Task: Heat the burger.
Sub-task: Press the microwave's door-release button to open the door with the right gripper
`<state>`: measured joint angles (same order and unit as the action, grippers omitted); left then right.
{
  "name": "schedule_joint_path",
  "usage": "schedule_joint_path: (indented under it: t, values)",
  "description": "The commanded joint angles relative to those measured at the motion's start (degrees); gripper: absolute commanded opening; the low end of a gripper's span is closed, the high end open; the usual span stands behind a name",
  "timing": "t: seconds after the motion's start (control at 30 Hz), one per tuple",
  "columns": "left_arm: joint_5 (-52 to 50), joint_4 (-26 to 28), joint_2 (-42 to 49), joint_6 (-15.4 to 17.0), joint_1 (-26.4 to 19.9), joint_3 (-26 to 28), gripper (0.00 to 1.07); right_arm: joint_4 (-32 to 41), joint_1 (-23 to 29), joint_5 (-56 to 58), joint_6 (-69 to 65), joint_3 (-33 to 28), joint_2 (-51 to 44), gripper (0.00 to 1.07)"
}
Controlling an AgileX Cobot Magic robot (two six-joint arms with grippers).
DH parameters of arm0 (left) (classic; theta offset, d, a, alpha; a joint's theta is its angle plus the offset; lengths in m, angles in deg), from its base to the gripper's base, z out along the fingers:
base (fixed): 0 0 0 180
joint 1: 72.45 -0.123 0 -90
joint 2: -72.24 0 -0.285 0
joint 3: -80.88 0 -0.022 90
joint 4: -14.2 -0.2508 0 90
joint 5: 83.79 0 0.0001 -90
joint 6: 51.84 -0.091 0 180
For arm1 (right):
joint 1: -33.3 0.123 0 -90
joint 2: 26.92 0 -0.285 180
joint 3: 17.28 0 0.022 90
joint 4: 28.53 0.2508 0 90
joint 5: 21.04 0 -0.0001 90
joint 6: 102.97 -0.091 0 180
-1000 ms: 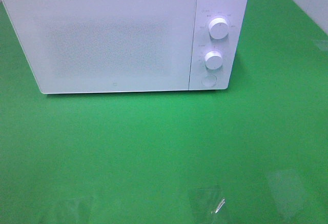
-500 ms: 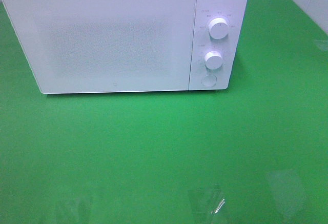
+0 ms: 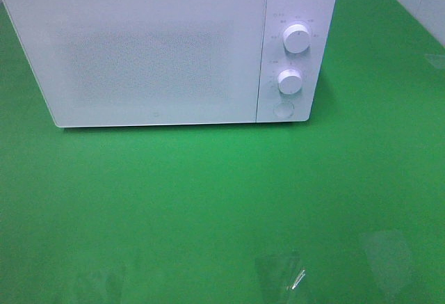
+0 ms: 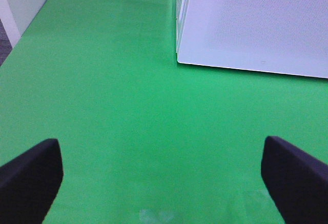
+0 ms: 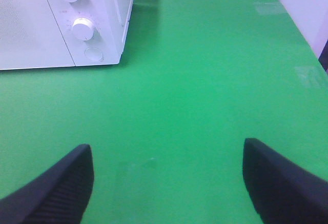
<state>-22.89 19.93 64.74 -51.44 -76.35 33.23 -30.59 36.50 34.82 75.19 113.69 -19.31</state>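
A boxy white microwave oven (image 3: pixel 160 53) stands at the back of the green table mat (image 3: pixel 222 200), its frosted door (image 3: pixel 139 57) closed, two white knobs (image 3: pixel 297 38) above a round button (image 3: pixel 282 109) on its control panel. The left gripper (image 4: pixel 163 178) and the right gripper (image 5: pixel 166 180) show in no view; their state cannot be told. The burger shows in no view; its place cannot be told

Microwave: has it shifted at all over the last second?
No. The microwave keeps its place in the high view, no nearer or farther from the shiny patch on the table.
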Motion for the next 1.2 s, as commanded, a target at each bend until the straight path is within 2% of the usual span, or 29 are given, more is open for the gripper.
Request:
schedule_joint_path:
  t: [0.03, 0.83, 0.9, 1.2]
  values:
    - [0.06, 0.34, 0.86, 0.23, -0.06, 0.00, 1.00, -0.11, -0.46, -0.74, 1.03, -0.06, -1.66, 0.76]
    - [0.06, 0.34, 0.86, 0.23, -0.06, 0.00, 1.00, -0.17, -0.46, -1.32, 2.29, 0.57, -1.38, 0.76]
    - [0.06, 0.34, 0.86, 0.23, -0.06, 0.00, 1.00, -0.17, -0.46, -2.75, 2.29, 2.58, 1.83, 0.76]
    - [0.06, 0.34, 0.86, 0.23, -0.06, 0.00, 1.00, -0.34, -0.46, -13.75, 3.61, 2.81, 11.86, 0.76]
